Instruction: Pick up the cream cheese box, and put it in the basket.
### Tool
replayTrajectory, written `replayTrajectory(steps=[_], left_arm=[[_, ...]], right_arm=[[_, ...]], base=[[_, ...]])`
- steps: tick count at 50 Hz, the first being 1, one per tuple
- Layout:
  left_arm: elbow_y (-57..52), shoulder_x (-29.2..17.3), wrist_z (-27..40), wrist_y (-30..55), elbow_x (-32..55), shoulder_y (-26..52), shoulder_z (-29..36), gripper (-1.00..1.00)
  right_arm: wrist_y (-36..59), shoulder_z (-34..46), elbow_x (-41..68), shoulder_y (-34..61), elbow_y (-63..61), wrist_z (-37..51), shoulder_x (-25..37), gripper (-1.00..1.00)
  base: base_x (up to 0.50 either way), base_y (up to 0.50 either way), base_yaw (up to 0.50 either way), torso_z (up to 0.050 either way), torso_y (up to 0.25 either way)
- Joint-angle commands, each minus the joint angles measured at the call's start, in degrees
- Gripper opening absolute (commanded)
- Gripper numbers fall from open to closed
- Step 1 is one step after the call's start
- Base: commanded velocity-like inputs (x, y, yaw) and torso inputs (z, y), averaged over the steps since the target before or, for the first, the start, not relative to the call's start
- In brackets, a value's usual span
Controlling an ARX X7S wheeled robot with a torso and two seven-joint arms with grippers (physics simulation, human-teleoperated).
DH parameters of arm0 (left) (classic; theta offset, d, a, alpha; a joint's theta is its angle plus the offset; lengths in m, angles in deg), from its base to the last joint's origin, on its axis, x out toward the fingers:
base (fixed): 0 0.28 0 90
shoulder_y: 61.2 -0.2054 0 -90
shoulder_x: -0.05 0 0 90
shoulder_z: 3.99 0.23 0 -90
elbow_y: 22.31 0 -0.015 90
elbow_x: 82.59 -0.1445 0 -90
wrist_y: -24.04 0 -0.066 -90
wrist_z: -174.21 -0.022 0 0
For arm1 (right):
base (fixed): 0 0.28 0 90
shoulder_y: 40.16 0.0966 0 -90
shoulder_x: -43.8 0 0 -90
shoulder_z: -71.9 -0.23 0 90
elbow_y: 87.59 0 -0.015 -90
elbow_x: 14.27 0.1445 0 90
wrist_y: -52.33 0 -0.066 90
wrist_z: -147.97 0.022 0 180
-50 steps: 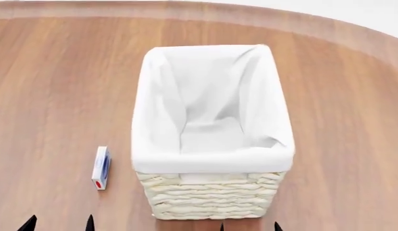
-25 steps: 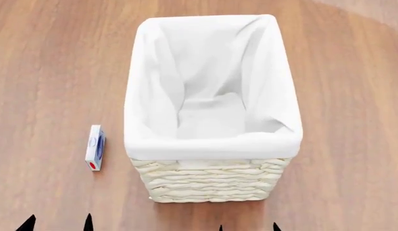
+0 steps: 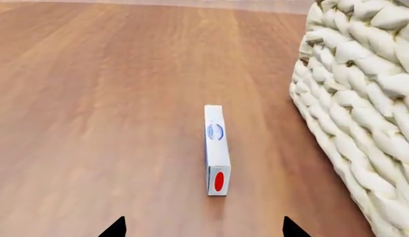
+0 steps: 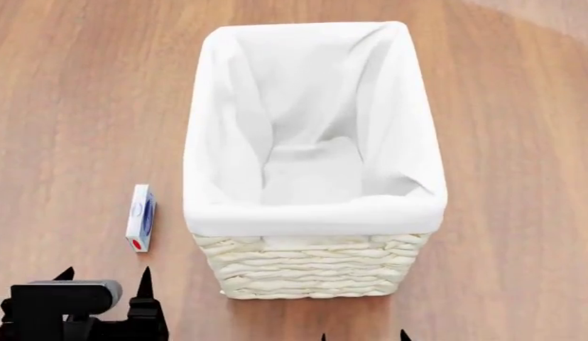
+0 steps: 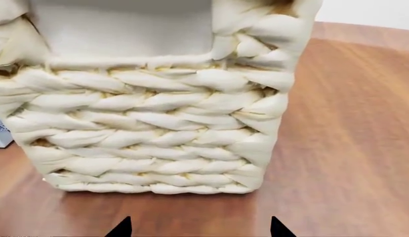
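Observation:
The cream cheese box [image 4: 140, 217] is a thin white carton with a blue mark and a red oval, standing on its narrow edge on the wooden table, just left of the basket [image 4: 313, 266]. The left wrist view shows the cream cheese box [image 3: 216, 148] straight ahead, with the woven basket [image 3: 362, 98] wall beside it. My left gripper [image 4: 104, 278] is open and empty, a little short of the box; its gripper [image 3: 203, 228] tips spread wide. My right gripper [image 4: 363, 336] is open too, facing the basket [image 5: 158, 133] front wall. The basket's white liner holds nothing.
Bare wooden table [image 4: 76, 106] lies around the basket on all sides. A pale strip at the far right corner [image 4: 559, 11] marks the table's edge. A sliver of the box [image 5: 0, 134] peeks past the basket wall in the right wrist view.
The head view dropped closer over the table, then held still. My left arm has risen into view at the lower left, nearer the box. Box and basket have not moved.

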Motion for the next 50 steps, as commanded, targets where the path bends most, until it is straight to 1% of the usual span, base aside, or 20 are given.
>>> replayTrajectory(steps=[1,6,12,19,28,30,32,40,45,46,50], left_arm=[[5.35,1.25,-0.5,1.01,-0.17,5.23,1.24,1.0],[5.46,1.36,-0.48,1.34,0.01,5.76,1.51,1.0],[8.06,1.84,-0.82,0.61,-0.03,7.36,1.81,1.0],[16.35,3.16,-1.83,-1.04,0.16,11.98,1.61,1.0],[22.09,4.09,-2.41,-2.25,0.37,15.42,1.69,1.0],[26.41,4.63,-2.94,-3.62,0.62,17.54,1.2,1.0],[27.81,4.77,-3.41,-4.11,0.91,18.32,1.06,1.0],[43.77,6.71,-6.09,-8.52,1.63,26.4,0.06,1.0],[59.69,8.6,-8.09,-15.53,1.36,33.01,-0.5,1.0],[61.54,8.83,-8.45,-16.38,1.34,33.78,-0.6,1.0],[62.15,9.05,-9.15,-16.32,1.61,34.45,-1.46,1.0]], right_arm=[[-0.21,0.51,0.16,0.14,0.42,0.09,0.14,1.0],[-0.19,0.71,0.2,0.24,0.54,0.12,0.18,1.0],[-0.41,1.24,0.03,0.38,1.1,0.15,0.08,1.0],[-0.56,1.62,0.0,0.55,1.68,0.22,0.08,1.0],[-1.0,1.84,0.38,0.44,1.98,0.19,0.22,1.0],[-1.16,1.9,0.48,0.4,2.08,0.12,0.26,1.0],[-1.31,1.95,0.54,0.39,2.17,0.1,0.31,1.0],[-1.43,2.03,0.95,0.26,1.95,0.13,0.59,1.0],[-1.01,2.15,1.27,0.06,1.05,0.15,0.91,1.0],[-1.05,2.21,1.18,0.06,1.03,0.22,0.93,1.0],[-0.62,2.29,1.44,0.02,0.38,0.25,1.17,1.0]], base=[[0.0,0.0,0.0,0.0,0.0],[0.0,0.0,0.0,0.0,0.0],[0.0,0.0,0.0,0.0,0.0],[0.0,0.0,0.0,0.0,0.0],[0.0,0.0,0.0,0.0,0.0],[0.0,0.0,0.0,0.0,0.0],[0.0,0.0,0.0,0.0,0.0],[0.0,0.0,0.0,0.0,0.0],[0.0,0.0,0.0,0.0,0.0],[0.0,0.0,0.0,0.0,0.0],[0.0,0.0,0.0,0.0,0.0]])
